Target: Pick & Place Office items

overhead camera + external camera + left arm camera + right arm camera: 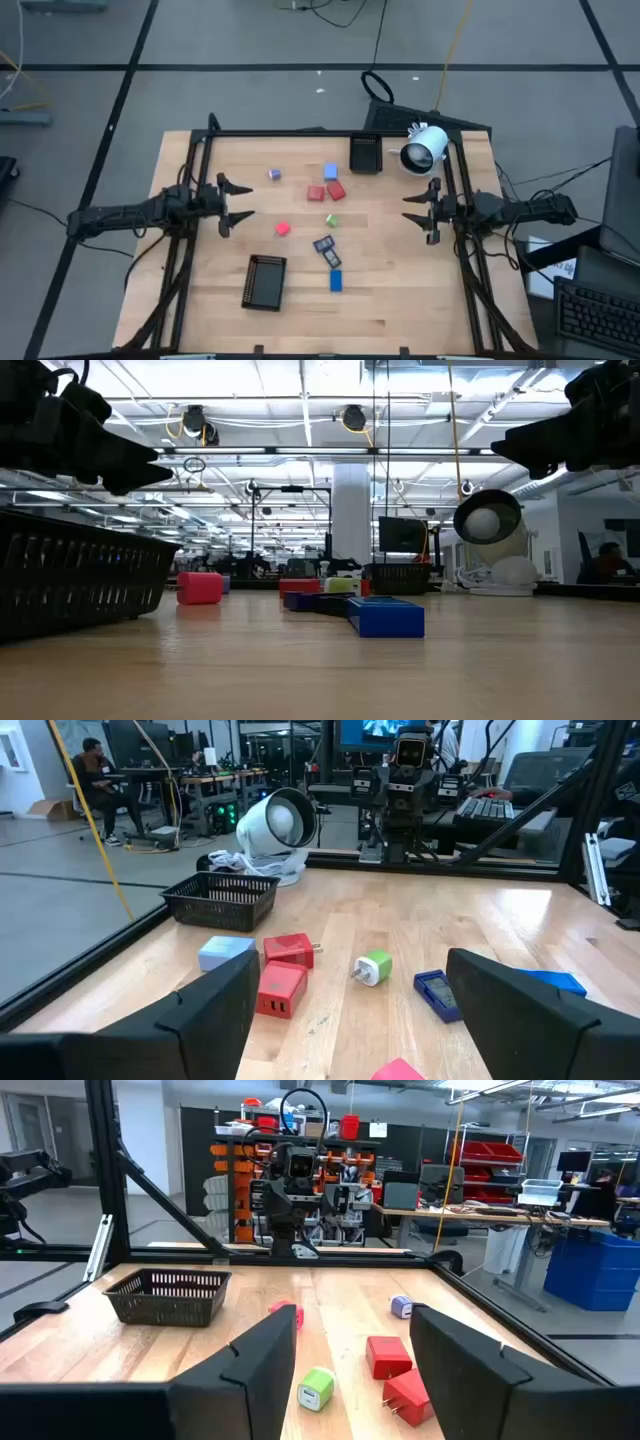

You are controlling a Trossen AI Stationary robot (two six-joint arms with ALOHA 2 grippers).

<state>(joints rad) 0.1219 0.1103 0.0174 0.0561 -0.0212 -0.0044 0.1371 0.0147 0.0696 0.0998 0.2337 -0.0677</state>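
left gripper: hanging out over the left edge of the table, fingers spread wide apart, nothing between them. Well apart from all the small stuff.
right gripper: over the right edge, near the white cylinder thing. Jaws parted with a clear gap, and in its own wrist view the small pieces between the fingers are down on the table. Not grasping anything.
red blocks: two of them touching each other mid-table, one just beside the other. In the left wrist view they look like plug adapters with little prongs.
light-blue block: just behind the red pair, toward the far edge.
purple block: off on its own, left of the light-blue one.
green block: just in front of the reds; the left wrist view shows it's a green and white plug.
pink block: left of the green one, closest piece to the left claw but still clear of it.
dark flat rectangles: a couple lying together in front of the green block.
blue flat rectangle: nearest the front, just past the dark ones.
mesh trays: one near the front left, one at the far edge. Both look empty.
white cylinder device: far right corner, lying tilted, just beside the far tray.
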